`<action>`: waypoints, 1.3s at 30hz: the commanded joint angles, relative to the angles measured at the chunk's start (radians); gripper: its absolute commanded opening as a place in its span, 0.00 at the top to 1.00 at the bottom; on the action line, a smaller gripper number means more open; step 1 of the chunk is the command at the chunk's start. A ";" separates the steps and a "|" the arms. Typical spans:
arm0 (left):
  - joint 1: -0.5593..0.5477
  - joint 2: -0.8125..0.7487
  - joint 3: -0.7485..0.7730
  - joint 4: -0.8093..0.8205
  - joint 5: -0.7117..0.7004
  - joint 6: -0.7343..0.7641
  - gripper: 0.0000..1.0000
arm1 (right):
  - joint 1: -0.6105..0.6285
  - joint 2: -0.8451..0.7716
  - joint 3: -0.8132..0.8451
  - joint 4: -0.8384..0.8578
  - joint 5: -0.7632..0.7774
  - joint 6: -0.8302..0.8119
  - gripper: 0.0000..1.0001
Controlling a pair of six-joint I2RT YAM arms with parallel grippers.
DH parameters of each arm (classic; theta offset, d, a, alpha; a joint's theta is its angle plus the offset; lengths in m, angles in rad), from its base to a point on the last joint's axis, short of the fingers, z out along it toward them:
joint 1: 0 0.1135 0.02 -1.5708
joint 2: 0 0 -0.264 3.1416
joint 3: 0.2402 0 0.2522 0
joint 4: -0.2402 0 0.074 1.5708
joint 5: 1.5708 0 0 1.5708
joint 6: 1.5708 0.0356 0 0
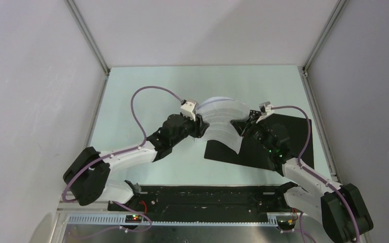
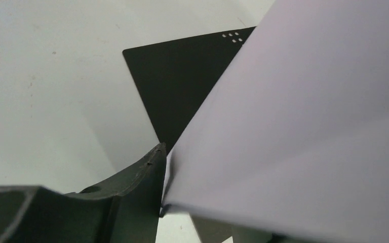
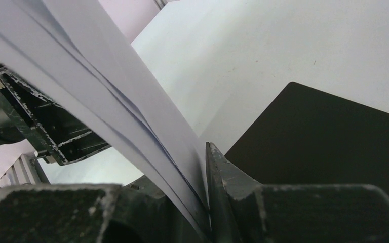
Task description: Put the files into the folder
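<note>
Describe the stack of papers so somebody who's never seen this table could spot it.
Start at the pale green table and look near its middle. Pinched in the right gripper are the files, a sheaf held in the air. Unlike the flat black folder lying beneath, they are white and arched.

Tally, top view:

- Thin black rectangular folder (image 1: pixel 296 132): one, flat toward 3 o'clock on the pale green surface (image 1: pixel 147 96).
- White paper sheets (image 1: pixel 223 119): one arched bundle at the folder's 9 o'clock edge. The right wrist view shows at least three separate sheet edges; the exact number is unreadable.
- Claws: two, the left claw (image 1: pixel 201 127) and the right claw (image 1: pixel 239 126).
- Purple cables (image 1: pixel 134 104): two, one per arm.
</note>
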 commanded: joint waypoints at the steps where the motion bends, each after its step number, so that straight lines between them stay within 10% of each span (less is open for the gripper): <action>1: -0.005 -0.035 -0.015 0.054 -0.078 0.008 0.49 | 0.013 -0.019 -0.006 0.017 0.029 -0.027 0.75; 11: -0.005 -0.002 0.013 0.064 -0.024 0.032 0.68 | 0.020 0.019 -0.018 0.054 0.031 -0.029 0.69; 18: -0.006 -0.013 0.067 0.031 0.047 0.067 0.99 | 0.001 0.023 -0.001 0.051 0.011 -0.023 0.62; 29: 0.000 -0.229 0.482 -0.713 0.283 0.277 1.00 | -0.149 -0.104 0.241 -0.172 -0.453 0.049 0.15; 39: 0.023 -0.355 0.687 -1.031 0.457 0.279 1.00 | -0.167 -0.151 0.416 0.041 -0.740 0.361 0.10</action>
